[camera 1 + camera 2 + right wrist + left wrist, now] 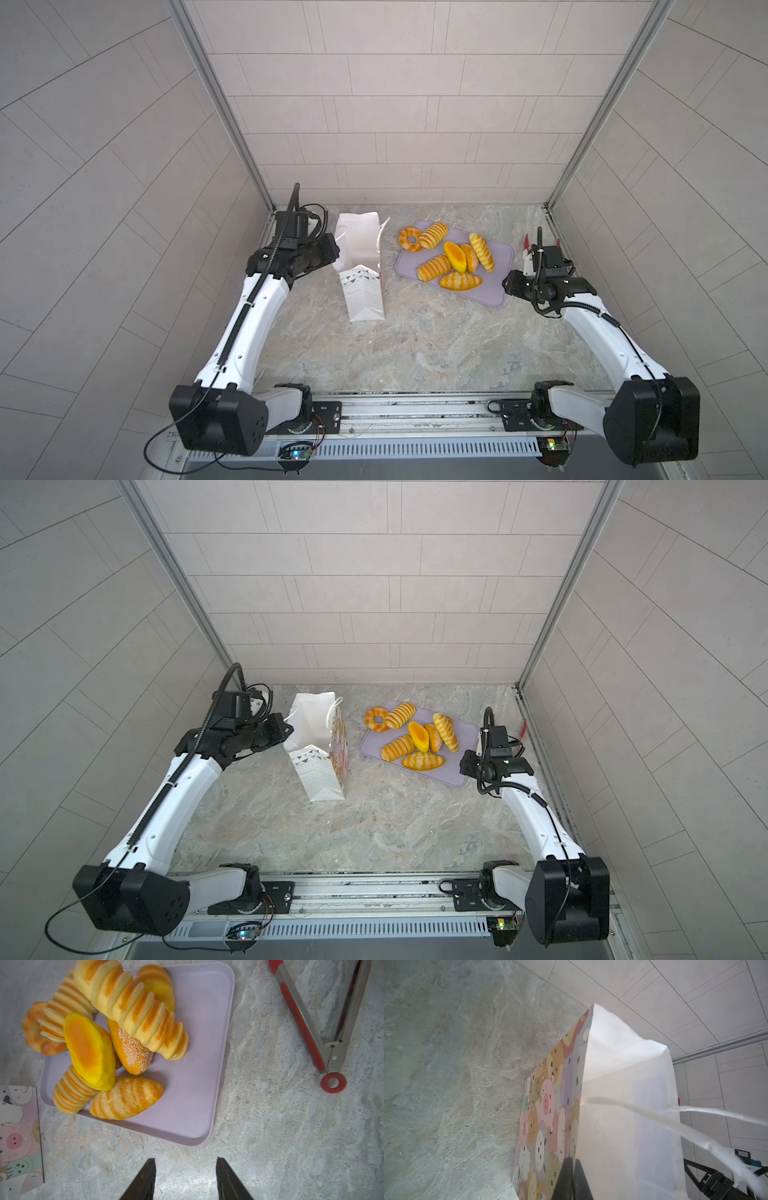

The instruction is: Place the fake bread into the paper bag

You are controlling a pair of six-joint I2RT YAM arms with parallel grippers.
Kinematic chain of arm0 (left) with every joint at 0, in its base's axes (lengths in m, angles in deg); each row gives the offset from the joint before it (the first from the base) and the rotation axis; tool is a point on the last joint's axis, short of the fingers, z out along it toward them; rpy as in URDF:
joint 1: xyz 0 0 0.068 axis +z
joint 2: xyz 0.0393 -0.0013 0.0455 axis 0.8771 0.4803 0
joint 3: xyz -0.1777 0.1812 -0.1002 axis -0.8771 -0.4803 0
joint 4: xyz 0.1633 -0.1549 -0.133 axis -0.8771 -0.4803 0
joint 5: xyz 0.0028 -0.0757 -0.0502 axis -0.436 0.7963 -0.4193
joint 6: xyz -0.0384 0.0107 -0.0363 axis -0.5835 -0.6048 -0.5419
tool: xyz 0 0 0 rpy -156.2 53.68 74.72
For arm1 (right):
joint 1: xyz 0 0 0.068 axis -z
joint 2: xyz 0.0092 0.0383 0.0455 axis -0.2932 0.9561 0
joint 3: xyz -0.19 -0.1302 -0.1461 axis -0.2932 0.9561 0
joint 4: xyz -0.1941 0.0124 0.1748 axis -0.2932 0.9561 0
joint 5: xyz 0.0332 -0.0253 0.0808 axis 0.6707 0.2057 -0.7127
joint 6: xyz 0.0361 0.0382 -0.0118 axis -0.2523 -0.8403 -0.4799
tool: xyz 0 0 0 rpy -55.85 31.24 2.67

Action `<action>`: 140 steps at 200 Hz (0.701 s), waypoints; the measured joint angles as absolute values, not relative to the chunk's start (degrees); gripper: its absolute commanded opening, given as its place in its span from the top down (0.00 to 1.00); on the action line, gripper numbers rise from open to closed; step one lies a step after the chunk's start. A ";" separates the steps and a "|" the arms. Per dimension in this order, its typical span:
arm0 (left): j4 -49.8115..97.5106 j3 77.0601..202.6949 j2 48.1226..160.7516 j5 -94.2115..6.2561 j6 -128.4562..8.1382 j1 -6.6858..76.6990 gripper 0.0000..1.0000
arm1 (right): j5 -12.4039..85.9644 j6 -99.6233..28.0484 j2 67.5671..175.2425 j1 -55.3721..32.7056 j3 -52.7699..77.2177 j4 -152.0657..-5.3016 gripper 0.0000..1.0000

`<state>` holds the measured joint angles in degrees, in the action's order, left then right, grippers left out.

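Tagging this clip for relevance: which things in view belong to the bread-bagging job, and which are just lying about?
Job: fake bread; paper bag; left gripper, shut on the bag's wall; right gripper, open and empty.
Lying about: lilac tray under the bread; tongs.

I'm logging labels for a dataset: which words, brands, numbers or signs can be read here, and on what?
None readable.
The paper bag shows only cartoon animals, bunting and dots.
The fake bread, lilac tray and tongs show no marks.
Any print on the front circuit boards is too small to read.
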<state>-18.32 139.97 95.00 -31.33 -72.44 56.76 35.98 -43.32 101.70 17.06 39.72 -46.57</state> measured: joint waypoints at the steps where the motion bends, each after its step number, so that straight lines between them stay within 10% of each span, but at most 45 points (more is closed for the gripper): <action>1: -18.35 139.99 95.07 -31.31 -72.41 56.76 1.00 | 36.00 -43.32 101.87 17.06 39.70 -46.63 0.51; 37: -18.35 140.50 96.33 -31.00 -72.00 57.29 0.97 | 38.49 -43.37 106.97 17.08 38.69 -47.94 0.50; 106: -20.20 140.96 95.07 -31.61 -70.60 58.99 0.34 | 40.42 -44.85 121.83 18.63 33.66 -49.63 0.58; 140: -21.78 141.92 92.86 -31.90 -70.01 60.43 0.18 | 40.44 -45.16 126.03 19.64 33.29 -50.52 0.59</action>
<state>-21.78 141.92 92.86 -31.90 -70.01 60.43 40.44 -45.16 126.03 19.64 33.29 -50.52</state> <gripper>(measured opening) 0.785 0.415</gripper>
